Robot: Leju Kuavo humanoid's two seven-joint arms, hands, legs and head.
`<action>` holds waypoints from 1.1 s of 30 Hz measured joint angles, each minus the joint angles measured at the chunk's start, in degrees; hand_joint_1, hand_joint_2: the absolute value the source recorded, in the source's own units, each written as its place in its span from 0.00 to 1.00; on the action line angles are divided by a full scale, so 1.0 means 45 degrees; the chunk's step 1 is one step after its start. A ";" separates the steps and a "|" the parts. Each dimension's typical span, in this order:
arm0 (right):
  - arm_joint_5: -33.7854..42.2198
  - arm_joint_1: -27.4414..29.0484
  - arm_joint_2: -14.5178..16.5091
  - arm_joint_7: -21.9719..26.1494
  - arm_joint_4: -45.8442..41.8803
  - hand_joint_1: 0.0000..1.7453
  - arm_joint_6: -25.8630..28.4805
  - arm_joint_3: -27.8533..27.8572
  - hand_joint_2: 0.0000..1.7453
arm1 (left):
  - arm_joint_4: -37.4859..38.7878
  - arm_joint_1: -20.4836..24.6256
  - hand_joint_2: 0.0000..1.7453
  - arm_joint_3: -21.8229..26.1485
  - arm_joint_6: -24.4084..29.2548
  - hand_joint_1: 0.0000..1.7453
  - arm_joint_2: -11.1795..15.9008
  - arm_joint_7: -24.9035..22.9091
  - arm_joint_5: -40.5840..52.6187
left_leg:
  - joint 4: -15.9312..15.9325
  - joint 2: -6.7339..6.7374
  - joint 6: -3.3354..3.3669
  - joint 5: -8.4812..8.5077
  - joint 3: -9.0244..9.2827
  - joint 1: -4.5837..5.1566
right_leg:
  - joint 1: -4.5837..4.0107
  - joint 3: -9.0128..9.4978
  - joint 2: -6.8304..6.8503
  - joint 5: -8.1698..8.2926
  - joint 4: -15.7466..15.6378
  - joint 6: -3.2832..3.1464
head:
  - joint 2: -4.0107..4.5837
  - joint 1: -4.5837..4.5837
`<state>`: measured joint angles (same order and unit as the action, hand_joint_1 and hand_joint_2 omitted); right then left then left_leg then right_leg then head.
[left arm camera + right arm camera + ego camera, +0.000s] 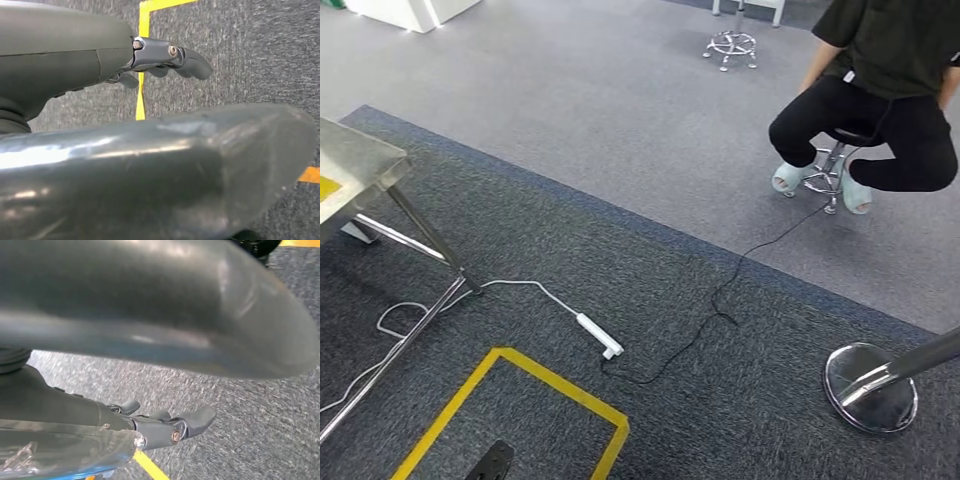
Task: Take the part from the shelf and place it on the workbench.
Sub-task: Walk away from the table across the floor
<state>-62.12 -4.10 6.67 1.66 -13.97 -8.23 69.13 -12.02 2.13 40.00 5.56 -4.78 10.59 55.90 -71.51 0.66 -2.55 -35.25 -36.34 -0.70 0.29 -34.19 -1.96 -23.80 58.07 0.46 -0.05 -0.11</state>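
A metal workbench [359, 160] shows its corner and slanted legs at the left edge of the head view. In the left wrist view my left hand [151, 150] hangs over the dark carpet, its thick thumb across the picture and its dark fingers [170, 55] stretched out with nothing in them. My right hand [151, 315] hangs the same way in the right wrist view. Its fingers [181, 425] are straight and apart from the thumb, and they grip nothing.
A yellow taped rectangle [546, 385] marks the carpet ahead. A white power strip [599, 336] and cables [712, 310] lie beyond it. A person [878, 90] sits on a stool at the back right. A round chrome base [869, 388] stands at the right.
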 joint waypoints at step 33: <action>-0.0006 -0.0015 0.0075 0.0466 0.0019 0.00 0.0290 0.0005 0.00 | 0.0005 -0.0006 0.00 0.0015 0.0203 0.00 0.0080 -0.0061 0.0223 | 0.0111 -0.0104 0.0022 0.0641 -0.0226 0.0005 | 0.0040 -0.0084 -0.0496 -0.0035 0.0125 -0.0026 | 0.0001 -0.0036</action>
<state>-62.14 -4.17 7.01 3.76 -13.88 -6.93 69.16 -12.00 2.11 40.06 6.48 -4.42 10.32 56.90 -71.02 0.19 -2.45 -32.36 -37.36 -0.67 0.47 -34.56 -4.19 -23.96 58.64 0.35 -0.04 -0.27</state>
